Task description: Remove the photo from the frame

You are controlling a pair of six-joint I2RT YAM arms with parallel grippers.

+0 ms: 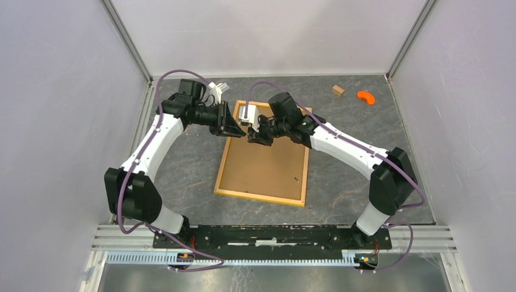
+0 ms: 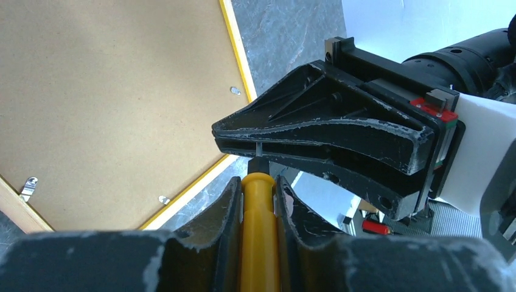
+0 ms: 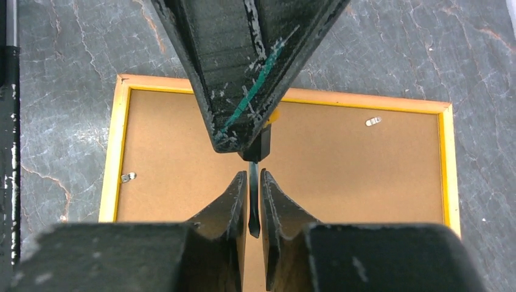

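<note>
Frame [image 1: 260, 197] lies face down on the worktop [image 1: 182, 170], brown backing board [image 1: 264, 164] up and clips [image 3: 373, 121] in view. The photo is not visible; I judge it sits under the board. My left tool [image 2: 258, 181] grips narrow on a yellow-handled stick [image 2: 258, 243], and my right tool [image 3: 253, 173] pinches its thin dark tip [image 3: 254, 210]. Looks like a handover: right should release only once left holds firm, keeping the stick in line. The tip's shape and the white patch [image 1: 246, 113] at the frame's far end are unclear.

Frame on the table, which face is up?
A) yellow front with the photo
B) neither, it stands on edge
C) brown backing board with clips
C: the frame lies flat on the table, with its brown backing board and small metal clips facing up.
</note>
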